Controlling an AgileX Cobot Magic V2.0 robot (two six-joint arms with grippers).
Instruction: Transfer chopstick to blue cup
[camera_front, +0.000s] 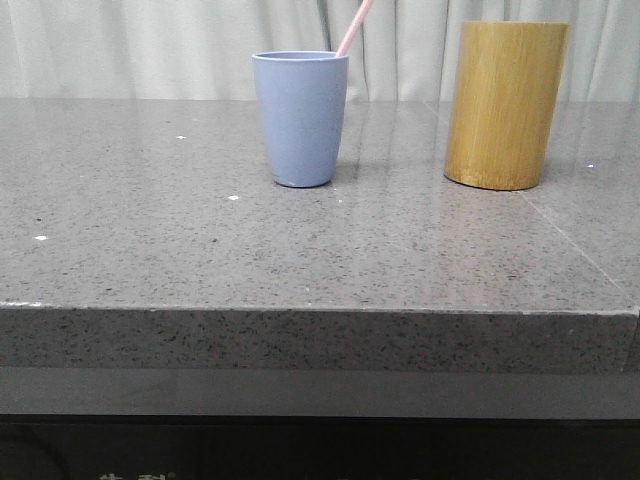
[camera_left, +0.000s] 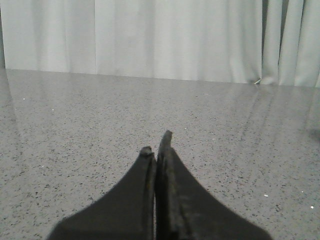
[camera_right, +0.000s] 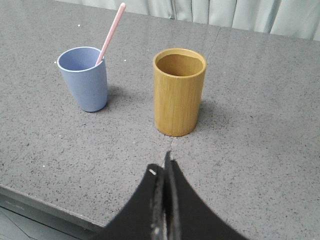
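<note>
A pink chopstick (camera_front: 354, 28) leans in the blue cup (camera_front: 300, 118) on the bench (camera_front: 300, 250). The left fingers (camera_left: 156, 145) and the right fingers (camera_right: 161, 170) are pressed together, holding nothing.

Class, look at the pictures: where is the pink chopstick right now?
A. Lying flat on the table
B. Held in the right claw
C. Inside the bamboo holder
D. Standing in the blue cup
D: the chopstick leans out of the blue cup, while the bamboo holder shows nothing inside.

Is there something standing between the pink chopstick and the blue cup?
No. The chopstick already stands inside the cup, leaning on its rim. The bamboo holder stands apart beside it.
</note>
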